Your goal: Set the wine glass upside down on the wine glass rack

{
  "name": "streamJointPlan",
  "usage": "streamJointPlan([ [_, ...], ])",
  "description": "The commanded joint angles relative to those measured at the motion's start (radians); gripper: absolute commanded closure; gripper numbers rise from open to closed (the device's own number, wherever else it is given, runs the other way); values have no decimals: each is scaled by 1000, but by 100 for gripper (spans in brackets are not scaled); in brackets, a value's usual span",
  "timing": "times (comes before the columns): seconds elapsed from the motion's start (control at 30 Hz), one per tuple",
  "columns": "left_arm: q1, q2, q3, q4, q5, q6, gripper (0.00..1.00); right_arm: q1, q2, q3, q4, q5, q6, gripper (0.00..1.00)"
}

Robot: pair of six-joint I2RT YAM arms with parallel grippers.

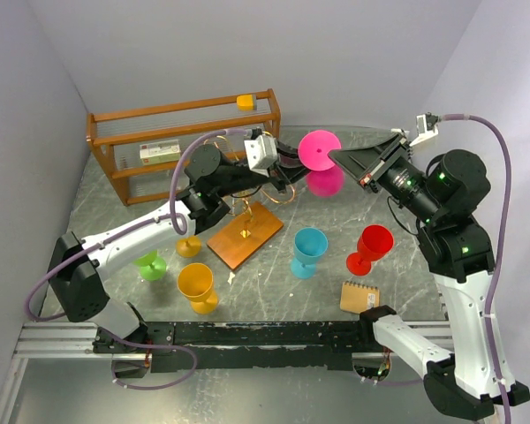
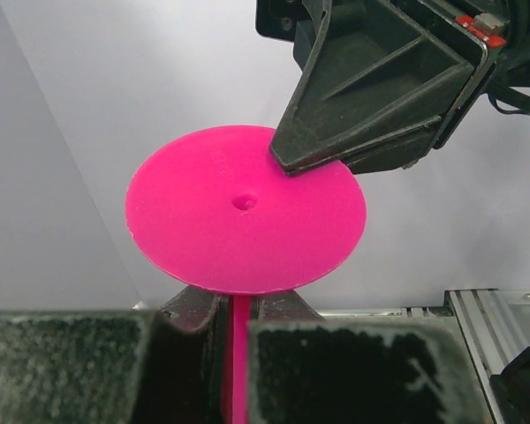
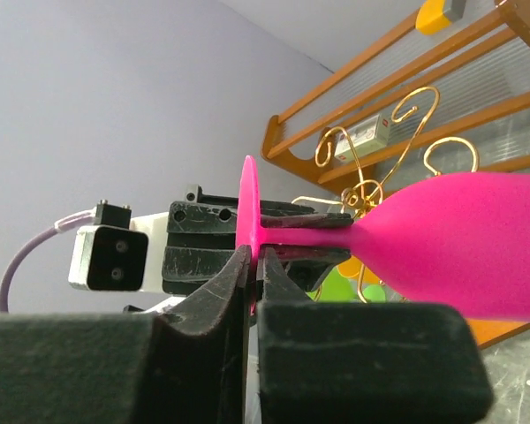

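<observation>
Wine glass [image 1: 318, 150], opaque pink, flat round foot, thin stem, rounded bowl

**Fig. 1. Materials and surface finishes at the two-arm bench.**

The pink plastic wine glass [image 2: 246, 221] is smooth and matt throughout. The gold wire wine glass rack [image 3: 365, 190] is thin, polished metal that catches the light, and it stands on a rectangular orange-brown wooden base [image 1: 246, 234] with a smooth satin face. The brown slatted wooden shelf [image 1: 185, 115] looks varnished. The left gripper [image 2: 237, 309] and right gripper [image 3: 254, 265] have black plastic fingers [image 3: 362, 353], coarse-grained and matt. The dark marbled tabletop [image 1: 274, 291] has a slight sheen, and the small tan spiral notebook [image 1: 359, 297] has a dull paper cover.
</observation>
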State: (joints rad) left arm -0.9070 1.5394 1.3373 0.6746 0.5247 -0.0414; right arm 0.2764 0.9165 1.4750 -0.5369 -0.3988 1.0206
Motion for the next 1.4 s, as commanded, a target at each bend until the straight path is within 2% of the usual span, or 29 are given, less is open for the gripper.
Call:
streamJointPlan([
  [0.0,-14,-13,2,24,5,5,83,1,-5,-16,-7,34,1,100],
  [0.13,-13,-50,-12,-18,-55,-13,53,1,-14,-2,9,89,5,100],
  [0.23,-15,-110,-65,-16,-141,-25,35,1,-26,-4,23,144,8,100],
  [0.3,-13,-151,-100,-30,-176,-31,28,1,-32,-15,33,180,12,100],
  [0.43,-14,-216,-92,-164,-247,-45,27,1,-39,-61,65,229,26,100],
  [0.63,-14,-393,-131,-368,-407,-93,26,2,-22,-108,108,242,8,100],
  [0.8,-14,-564,-171,-518,-521,-118,12,1,28,-104,129,211,-15,100],
  [0.87,-14,-629,-193,-584,-572,-115,4,1,51,-115,147,190,-20,100],
  [0.97,-14,-730,-225,-684,-669,-106,1,1,91,-105,163,162,-54,100],
  [1.13,-13,-854,-245,-714,-754,-30,2,1,197,-30,156,118,-141,100],
  [1.37,-14,-903,-283,-728,-816,59,2,1,300,-29,215,49,-194,100],
])
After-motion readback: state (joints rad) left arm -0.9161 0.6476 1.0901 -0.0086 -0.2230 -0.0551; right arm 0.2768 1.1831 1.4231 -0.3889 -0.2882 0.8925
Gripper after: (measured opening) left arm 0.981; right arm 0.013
